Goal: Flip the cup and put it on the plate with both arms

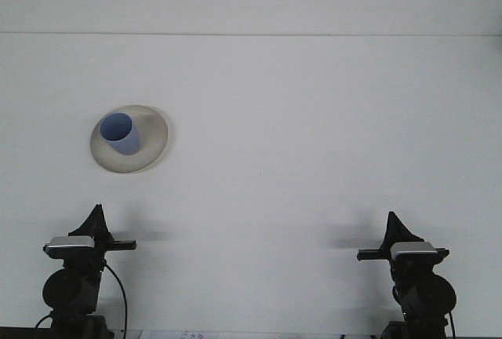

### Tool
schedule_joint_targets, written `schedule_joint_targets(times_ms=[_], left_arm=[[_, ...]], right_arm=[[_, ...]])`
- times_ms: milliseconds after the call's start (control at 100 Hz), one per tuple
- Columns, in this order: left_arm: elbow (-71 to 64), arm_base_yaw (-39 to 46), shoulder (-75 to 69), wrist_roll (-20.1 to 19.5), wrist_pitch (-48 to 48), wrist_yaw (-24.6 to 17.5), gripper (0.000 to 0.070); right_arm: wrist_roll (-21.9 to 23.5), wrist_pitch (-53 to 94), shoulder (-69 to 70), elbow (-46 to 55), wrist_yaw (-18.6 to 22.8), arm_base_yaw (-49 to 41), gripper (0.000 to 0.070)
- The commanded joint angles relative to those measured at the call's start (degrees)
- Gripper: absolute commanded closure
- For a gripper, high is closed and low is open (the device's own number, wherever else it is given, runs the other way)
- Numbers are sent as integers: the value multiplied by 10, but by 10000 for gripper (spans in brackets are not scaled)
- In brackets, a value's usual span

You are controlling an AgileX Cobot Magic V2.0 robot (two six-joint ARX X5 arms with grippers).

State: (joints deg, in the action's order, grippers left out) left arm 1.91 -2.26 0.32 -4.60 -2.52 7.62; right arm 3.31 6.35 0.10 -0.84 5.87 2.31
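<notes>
While no writing shows | blue cup (119, 133) upright on plate (153, 147)

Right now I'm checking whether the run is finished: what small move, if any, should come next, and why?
Probably none beyond holding both arms parked. The blue cup already stands mouth-up on the plate, and the left gripper and right gripper sit low near the front edge, far from it.

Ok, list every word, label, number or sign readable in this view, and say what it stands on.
None can be read. The blue plastic cup, the round beige plate and the white table are blank. A pale strip at the bottom edge bears faint marks, too small and blurred to read.
</notes>
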Motion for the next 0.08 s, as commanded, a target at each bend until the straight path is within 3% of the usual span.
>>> schedule_joint_targets(times_ms=[0, 70], left_arm=[[-11, 0, -1, -3, -5, 2, 687], [-11, 0, -1, -3, -5, 2, 687]], right_arm=[[7, -7, 0, 1, 0, 1, 694], [7, -7, 0, 1, 0, 1, 694]])
